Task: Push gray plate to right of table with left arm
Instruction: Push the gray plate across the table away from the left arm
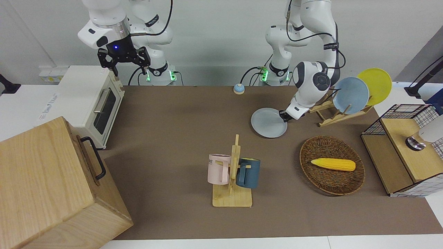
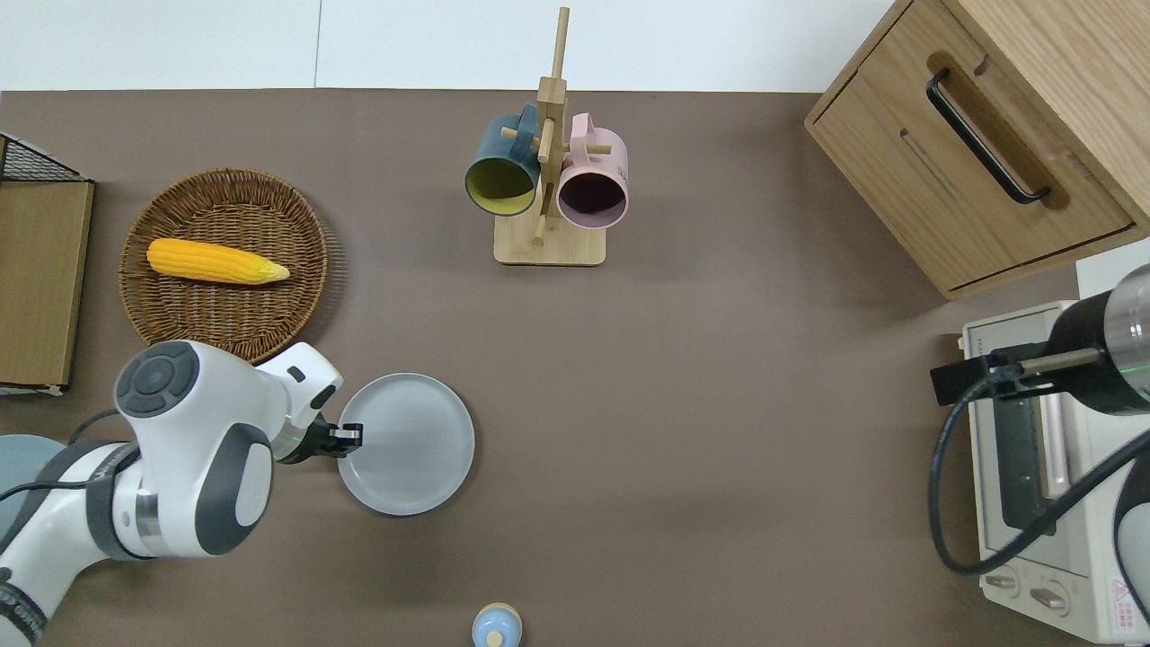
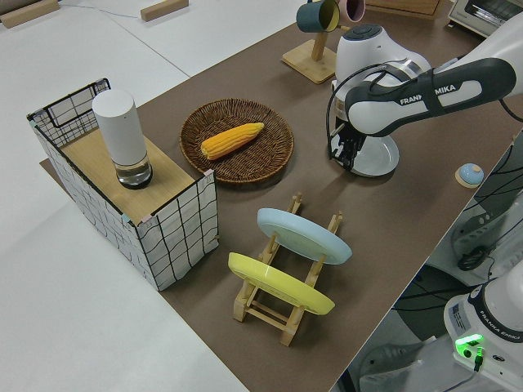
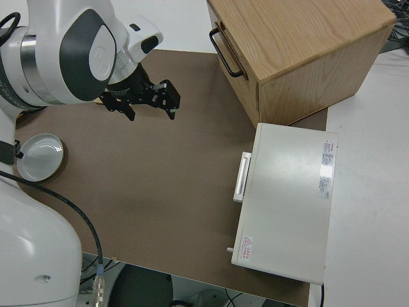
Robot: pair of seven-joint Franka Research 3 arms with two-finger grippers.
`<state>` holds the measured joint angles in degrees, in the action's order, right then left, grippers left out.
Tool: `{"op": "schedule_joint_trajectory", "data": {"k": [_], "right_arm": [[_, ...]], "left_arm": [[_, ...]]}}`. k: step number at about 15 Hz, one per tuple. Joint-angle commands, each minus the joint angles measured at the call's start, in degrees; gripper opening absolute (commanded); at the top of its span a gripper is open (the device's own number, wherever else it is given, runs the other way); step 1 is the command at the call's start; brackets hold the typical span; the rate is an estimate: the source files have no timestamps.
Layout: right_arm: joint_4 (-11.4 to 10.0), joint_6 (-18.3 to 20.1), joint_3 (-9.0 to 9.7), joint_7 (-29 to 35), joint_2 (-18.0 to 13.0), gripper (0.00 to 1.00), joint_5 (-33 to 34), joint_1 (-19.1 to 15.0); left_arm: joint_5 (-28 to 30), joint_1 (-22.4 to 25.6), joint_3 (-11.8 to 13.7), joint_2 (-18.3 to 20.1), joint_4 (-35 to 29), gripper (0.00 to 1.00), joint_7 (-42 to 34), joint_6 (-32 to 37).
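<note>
The gray plate lies flat on the brown table, nearer to the robots than the wicker basket. My left gripper is low at the table, its narrow black tips shut and touching the plate's rim on the side toward the left arm's end. The plate also shows in the left side view and the right side view. My right gripper is parked with its fingers spread.
The basket holds a corn cob. A mug rack stands mid-table. A dish rack holds a sky-blue plate and a yellow plate. A bell, toaster oven, wooden cabinet and wire crate ring the table.
</note>
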<state>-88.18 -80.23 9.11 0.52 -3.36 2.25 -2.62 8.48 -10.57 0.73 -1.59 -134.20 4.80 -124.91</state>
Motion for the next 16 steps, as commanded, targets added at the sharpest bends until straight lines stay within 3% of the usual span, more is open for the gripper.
{"op": "schedule_joint_trajectory", "data": {"k": [1, 4, 8, 12, 16], "right_arm": [[-0.23, 0.68, 0.30, -0.43, -0.60, 0.996, -0.05, -0.46], [-0.23, 0.68, 0.30, -0.43, -0.60, 0.996, 0.03, -0.46], [-0.23, 0.68, 0.30, -0.43, -0.60, 0.996, 0.03, -0.46], [-0.23, 0.68, 0.30, -0.43, -0.60, 0.996, 0.03, -0.46], [-0.23, 0.68, 0.30, -0.43, -0.60, 0.996, -0.05, -0.46]], "left_arm": [[2.67, -7.17, 0.15, -0.52, -0.62, 0.00, 6.17, -1.48], [6.79, -13.32, -0.38, -0.78, -0.27, 0.00, 10.74, -2.79], [8.39, -18.34, -3.36, -2.19, 0.08, 0.00, 19.44, -7.27], [12.43, -18.70, -9.24, -5.69, 0.60, 0.00, 22.61, -14.03], [12.52, -18.70, -14.34, -8.33, 4.37, 0.00, 31.04, -16.95]]}}
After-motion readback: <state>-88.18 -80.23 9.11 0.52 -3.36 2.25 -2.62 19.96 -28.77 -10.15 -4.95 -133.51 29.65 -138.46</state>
